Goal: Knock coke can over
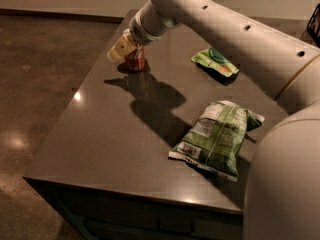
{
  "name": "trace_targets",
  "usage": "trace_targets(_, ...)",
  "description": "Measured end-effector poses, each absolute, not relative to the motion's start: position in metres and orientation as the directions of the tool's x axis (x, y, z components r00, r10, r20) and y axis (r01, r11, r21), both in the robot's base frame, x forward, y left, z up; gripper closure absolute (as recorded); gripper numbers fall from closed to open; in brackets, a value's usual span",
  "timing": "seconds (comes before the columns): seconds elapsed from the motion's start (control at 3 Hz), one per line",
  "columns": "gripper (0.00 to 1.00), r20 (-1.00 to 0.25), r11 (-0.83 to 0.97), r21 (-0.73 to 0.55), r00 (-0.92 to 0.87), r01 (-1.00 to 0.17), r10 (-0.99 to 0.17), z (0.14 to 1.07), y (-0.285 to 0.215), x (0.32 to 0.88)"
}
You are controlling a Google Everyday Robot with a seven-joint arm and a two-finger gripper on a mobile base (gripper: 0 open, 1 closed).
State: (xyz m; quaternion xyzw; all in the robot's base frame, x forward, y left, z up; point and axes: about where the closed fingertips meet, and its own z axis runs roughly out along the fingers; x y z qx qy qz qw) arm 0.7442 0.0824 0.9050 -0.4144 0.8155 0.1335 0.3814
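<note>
The coke can is a small red can standing upright near the far left edge of the dark table. My gripper with its cream-coloured fingers is right at the can's upper left side, covering its top. The white arm reaches in from the upper right.
A large green chip bag lies at the right front of the table. A smaller green bag lies at the far right. The table's left edge drops to the brown floor close to the can.
</note>
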Motion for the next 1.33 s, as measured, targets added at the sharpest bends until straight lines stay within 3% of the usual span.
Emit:
trace_targets(0.67,0.62,-0.739,0.589,-0.073,-0.353,-0.805,-0.574,0.919,0.08,0.743)
trace_targets(1.0,0.85,-0.721,0.545,-0.097,-0.319,-0.833,-0.616,0.948,0.058,0.736)
trace_targets(1.33,1.0,-0.626,0.471,-0.195,-0.261,-0.86,-0.735,0.978,0.03,0.723)
